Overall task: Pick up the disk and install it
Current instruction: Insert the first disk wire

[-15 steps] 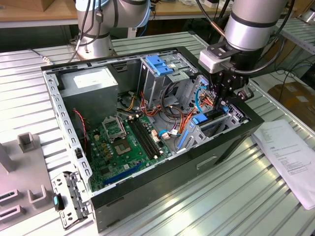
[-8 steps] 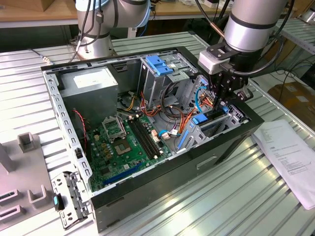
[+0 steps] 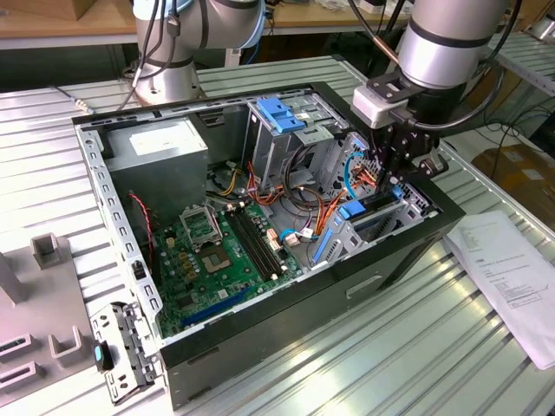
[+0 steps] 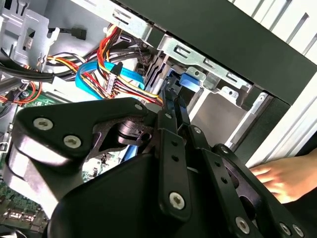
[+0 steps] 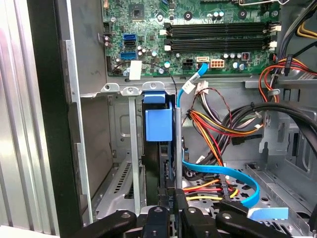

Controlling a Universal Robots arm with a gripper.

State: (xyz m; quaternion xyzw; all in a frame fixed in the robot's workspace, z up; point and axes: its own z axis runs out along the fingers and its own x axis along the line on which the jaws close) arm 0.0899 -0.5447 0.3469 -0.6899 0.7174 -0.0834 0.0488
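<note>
Jaws [image 5: 170,210] clamped on disk [image 5: 166,148], upright in case bay [image 5: 130,144].

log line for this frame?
gripper: shut on disk | disk: on edge in drive bay of computer case | hand: beside case

arm [image 3: 447,39]: silver tube, grey joint | claw [image 3: 392,173]: black linkage, silver screws

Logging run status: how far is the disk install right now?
Pickup looks done: the tool is down inside the open computer case at the drive bay, shut on the disk. In hand: the disk stands on edge in the bay slot, its blue rail tab showing in the first wrist view. Left: whether it is fully seated cannot be told, and the tool has not let go.
</note>
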